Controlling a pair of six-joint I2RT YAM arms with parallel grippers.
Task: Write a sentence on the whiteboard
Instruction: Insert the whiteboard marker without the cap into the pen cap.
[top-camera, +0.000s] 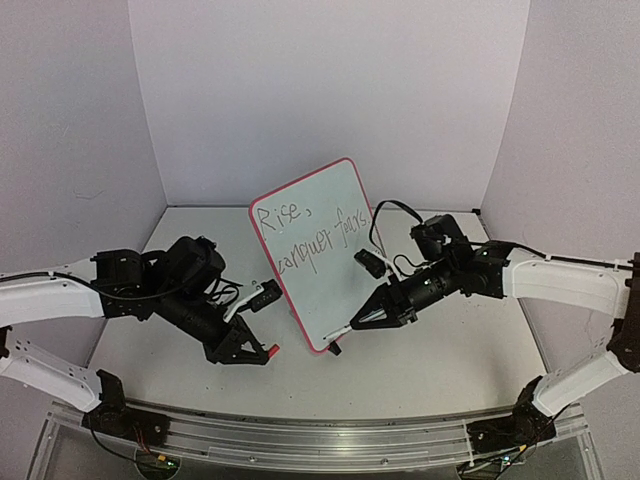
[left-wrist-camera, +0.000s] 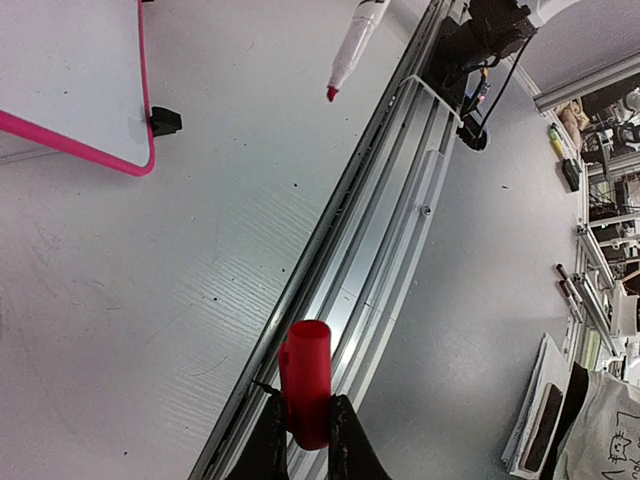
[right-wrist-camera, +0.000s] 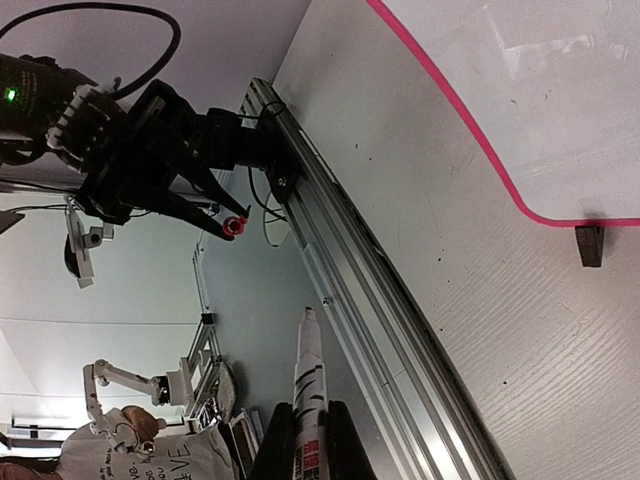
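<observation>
Pale walls close in a white table (top-camera: 450, 370), and at its middle the whiteboard (top-camera: 322, 295) stands propped on small black feet, between my two arms. Across its upper part runs the sentence (top-camera: 312, 235), two lines reading "Rise, conquer fears" (it reads whole to me, so I judge the writing done). My right gripper (top-camera: 360, 322) hovers near the board's lower corner, fingers pressed on the marker (right-wrist-camera: 309, 400), whose bare nib is off the board and points toward my left side. My left gripper (top-camera: 262, 352), low over the table left of the board, pinches the red cap (left-wrist-camera: 305, 385), open mouth facing outward. Capping looks like the step in hand. Next I must line nib and mouth on one axis, then press them together gently.
</observation>
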